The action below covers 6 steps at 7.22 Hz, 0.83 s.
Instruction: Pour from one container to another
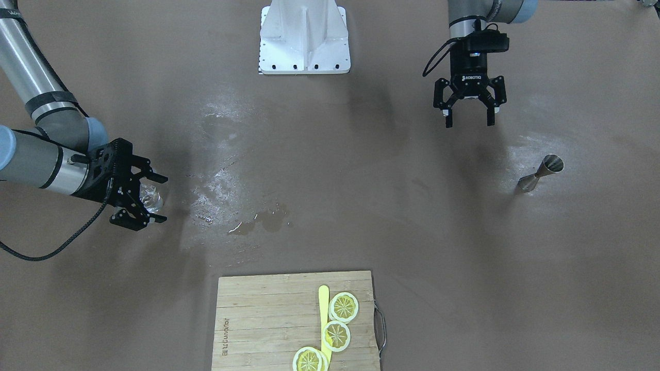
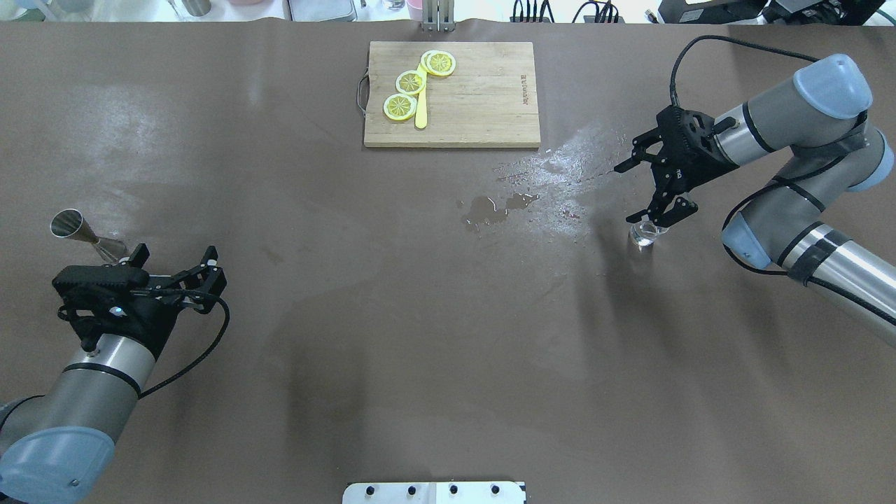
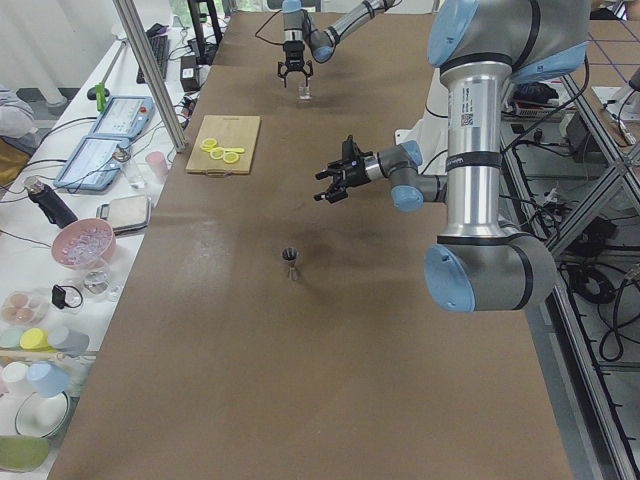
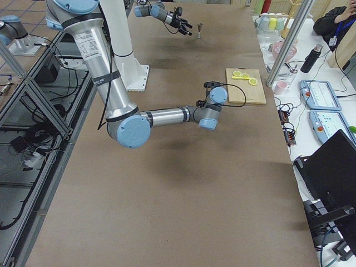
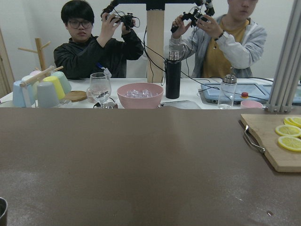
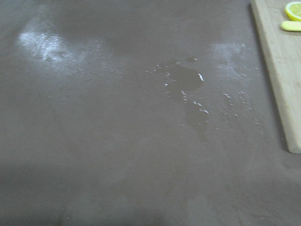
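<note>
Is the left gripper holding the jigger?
No, the jigger stands alone on the table, clear of the open left gripper.

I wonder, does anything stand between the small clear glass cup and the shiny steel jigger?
Nothing solid does. Only a flat puddle lies near the line from the clear glass cup to the steel hourglass jigger. The wooden cutting board sits well off it, and the open left gripper hovers beside the jigger.

Brown matte table (image 2: 420, 350); cluttered white side bench (image 3: 110, 270); aluminium frame post (image 3: 152, 75).
</note>
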{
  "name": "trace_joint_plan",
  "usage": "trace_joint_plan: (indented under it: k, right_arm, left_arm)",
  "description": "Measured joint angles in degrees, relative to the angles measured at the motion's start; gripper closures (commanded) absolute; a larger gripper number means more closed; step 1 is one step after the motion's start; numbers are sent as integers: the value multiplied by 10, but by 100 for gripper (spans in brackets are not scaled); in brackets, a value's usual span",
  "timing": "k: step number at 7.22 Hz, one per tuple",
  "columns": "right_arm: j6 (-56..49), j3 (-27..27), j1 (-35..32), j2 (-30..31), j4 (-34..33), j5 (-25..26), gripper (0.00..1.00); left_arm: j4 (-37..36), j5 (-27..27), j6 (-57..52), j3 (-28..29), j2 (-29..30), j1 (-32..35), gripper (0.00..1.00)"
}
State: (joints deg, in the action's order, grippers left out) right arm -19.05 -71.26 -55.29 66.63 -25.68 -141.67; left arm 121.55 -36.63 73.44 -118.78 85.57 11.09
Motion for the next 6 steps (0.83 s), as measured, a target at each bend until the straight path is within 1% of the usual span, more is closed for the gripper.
trace_joint_plan:
  k: [1,2,3,4,5,6]
  right_arm:
    - [38,0,-22,-1,-15,37,0]
    - [69,0,-52,-2,-47,68,0]
    - [83,-4,-85,-5,-99,93,0]
    - [89,-15,-114,-6,-170,122,0]
    - [93,-31,-142,-7,-250,153,0]
    - [97,-45,-167,-8,-322,174,0]
  left_arm:
    - [-1,-50,-21,1,22,21,1]
    - [-1,-134,-29,3,37,64,1]
    - [-1,-244,-32,9,43,119,1]
    - [0,-366,-33,23,45,186,1]
    - [0,-486,-34,49,50,264,1]
    - [0,-583,-35,86,62,336,1]
